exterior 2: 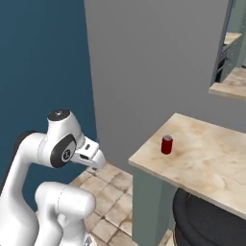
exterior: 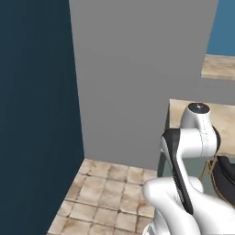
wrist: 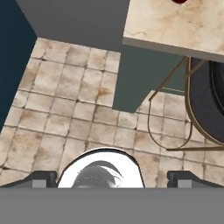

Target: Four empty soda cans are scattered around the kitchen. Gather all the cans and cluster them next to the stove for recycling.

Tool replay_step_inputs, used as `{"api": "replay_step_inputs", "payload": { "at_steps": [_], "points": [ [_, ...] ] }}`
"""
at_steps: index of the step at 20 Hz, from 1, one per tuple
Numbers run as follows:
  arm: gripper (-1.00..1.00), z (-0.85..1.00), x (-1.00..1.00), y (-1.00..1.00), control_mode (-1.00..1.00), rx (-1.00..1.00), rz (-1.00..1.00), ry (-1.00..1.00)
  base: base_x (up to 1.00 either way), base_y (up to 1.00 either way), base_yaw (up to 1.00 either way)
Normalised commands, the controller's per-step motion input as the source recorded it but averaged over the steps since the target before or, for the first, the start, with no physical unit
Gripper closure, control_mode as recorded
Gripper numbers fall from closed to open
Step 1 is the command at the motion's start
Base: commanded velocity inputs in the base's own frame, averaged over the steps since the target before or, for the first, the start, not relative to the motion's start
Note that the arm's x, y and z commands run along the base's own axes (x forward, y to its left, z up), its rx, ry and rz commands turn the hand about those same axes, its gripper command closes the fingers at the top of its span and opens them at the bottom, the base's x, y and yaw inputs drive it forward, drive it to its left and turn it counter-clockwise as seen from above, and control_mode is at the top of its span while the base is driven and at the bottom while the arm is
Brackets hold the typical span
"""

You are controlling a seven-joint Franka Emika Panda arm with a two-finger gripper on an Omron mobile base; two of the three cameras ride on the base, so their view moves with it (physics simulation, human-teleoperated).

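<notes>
A red soda can [exterior 2: 166, 144] with a silvery top stands upright near the left corner of a beige marble counter [exterior 2: 206, 158]. In the hand view its dark red edge [wrist: 179, 1] just shows at the top, on the same counter [wrist: 175, 26]. My gripper [wrist: 112, 180] hangs over the brown tiled floor, left of and below the counter, well apart from the can. Its two dark fingertips [wrist: 43, 179] stand wide apart with nothing between them, so it is open. The stove is out of view.
A black round stool [wrist: 205, 87] with a thin gold frame is tucked under the counter. A grey wall [exterior 2: 153, 57] rises behind the counter and a dark blue wall [exterior 2: 43, 72] stands to the left. Brown floor tiles [wrist: 74, 96] lie below the hand.
</notes>
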Motion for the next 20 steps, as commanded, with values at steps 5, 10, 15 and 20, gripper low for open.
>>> {"api": "replay_step_inputs", "payload": {
  "at_steps": [5, 10, 15, 20],
  "points": [
    [-1.0, 0.0, 0.0, 0.0, 1.0, 0.0, 0.0, 0.0, 0.47, 0.07, -0.26],
    [-1.0, 0.0, 0.0, 0.0, 1.0, 0.0, 0.0, 0.0, 0.49, 0.06, -0.23],
    [-1.0, 0.0, 0.0, 0.0, 1.0, 0.0, 0.0, 0.0, 0.55, 0.12, -0.13],
    [-1.0, 0.0, 0.0, 0.0, 1.0, 0.0, 0.0, 0.0, 0.55, 0.17, -0.11]
  ]
}}
